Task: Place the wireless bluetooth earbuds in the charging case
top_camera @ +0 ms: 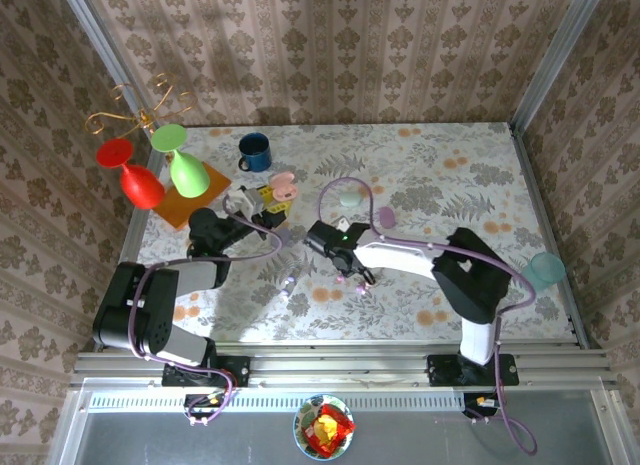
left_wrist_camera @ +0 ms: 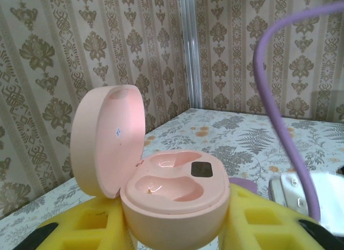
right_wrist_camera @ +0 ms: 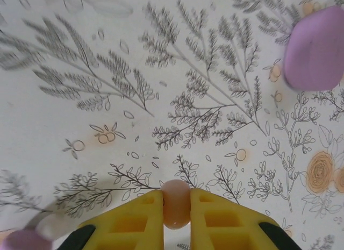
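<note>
right gripper (right_wrist_camera: 176, 208): yellow fingers pressed together on a pink earbud (right_wrist_camera: 176, 199), pinched across its middle just above the flowered tablecloth (right_wrist_camera: 80, 131)
earbud handling: judged very light, hard and glossy, so it may squirt from the pads or twist; a gentle pinch across the rounded body looks best, leaving the underside free to drop into a well
loose buds (top_camera: 290, 283): a couple of tiny pale pieces on the cloth between the two arms, too small to tell their colours
left gripper (left_wrist_camera: 172, 231): closed around the base of the pink charging case (left_wrist_camera: 172, 201), holding it upright with the mouth facing up
case contents: lid (left_wrist_camera: 107, 137) hinged open to the left; both moulded wells bare, no bud seated; a small dark panel beside the rear well
case handling: smooth rigid egg-like shell, judged liable to turn in the fingers if pushed off-centre
purple case (right_wrist_camera: 314, 48): shut, lying on the cloth beyond the right gripper, contents hidden
pale green case (top_camera: 349, 197): to the left of the purple one and slightly farther back, apparently shut
blue mug (top_camera: 254, 152): towards the far edge, inside too dark to tell what it holds
</note>
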You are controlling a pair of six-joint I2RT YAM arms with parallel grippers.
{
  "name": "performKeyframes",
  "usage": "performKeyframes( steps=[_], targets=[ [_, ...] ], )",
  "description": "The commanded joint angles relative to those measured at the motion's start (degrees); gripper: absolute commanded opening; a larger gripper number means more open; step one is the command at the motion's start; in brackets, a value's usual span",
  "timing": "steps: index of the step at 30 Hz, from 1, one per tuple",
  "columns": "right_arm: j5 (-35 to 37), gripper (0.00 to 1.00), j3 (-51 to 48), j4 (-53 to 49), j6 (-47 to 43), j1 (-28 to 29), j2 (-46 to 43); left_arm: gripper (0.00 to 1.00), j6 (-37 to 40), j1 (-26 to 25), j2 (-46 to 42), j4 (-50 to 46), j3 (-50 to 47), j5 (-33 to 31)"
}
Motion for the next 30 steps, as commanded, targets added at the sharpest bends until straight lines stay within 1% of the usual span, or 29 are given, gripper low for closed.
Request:
performKeyframes(
  steps=[1, 3, 9, 12, 14, 16, 17, 19, 23, 26, 30],
  targets=[
    [-8.2, 0.17, -3.2, 5.0, 2.4, -2.1, -5.9, 0.28, 2.5, -1.8, 1.6, 1.6, -0.1, -2.1],
    [-13.6, 0.17, -6.1, 8.0, 3.6, -3.6, -9.8, 0.28, 2.4, -2.8, 2.6, 1.7, 0.2, -1.9],
    [-28.6, 0.16, -14.3, 22.2, 7.0, -8.7, -21.8, 0.27, 2.5, -6.5, 5.5, 1.6, 1.4, -1.6],
    [-35.5, 0.16, -17.2, 27.9, 9.1, -11.4, -26.9, 0.26, 1.2, -8.2, 7.7, 1.7, 3.1, 0.0],
    [-39.0, 0.16, -18.7, 31.3, 10.7, -12.5, -29.5, 0.26, 1.7, -9.5, 8.9, 1.7, 4.0, -0.2],
    [-41.5, 0.15, -19.8, 34.2, 12.0, -13.2, -31.7, 0.26, 2.4, -9.8, 9.8, 1.7, 4.6, -0.3],
    [-42.9, 0.15, -20.1, 35.6, 12.7, -13.6, -32.7, 0.26, 2.4, -11.9, 10.2, 1.7, 5.0, -0.2],
    [-45.2, 0.15, -20.8, 38.5, 14.0, -14.3, -33.9, 0.26, 1.9, -12.7, 10.9, 1.7, 5.8, 0.2],
    [-48.3, 0.14, -22.0, 44.9, 16.9, -15.1, -35.4, 0.26, 3.7, -14.8, 11.9, 1.7, 6.4, 0.0],
    [-49.6, 0.14, -21.5, 47.0, 18.0, -15.3, -35.1, 0.26, 4.8, -15.8, 12.4, 1.8, 6.5, -0.5],
    [-49.7, 0.14, -20.6, 47.3, 17.9, -15.3, -34.3, 0.26, 6.1, -16.7, 12.5, 1.8, 6.4, -0.8]
  ],
)
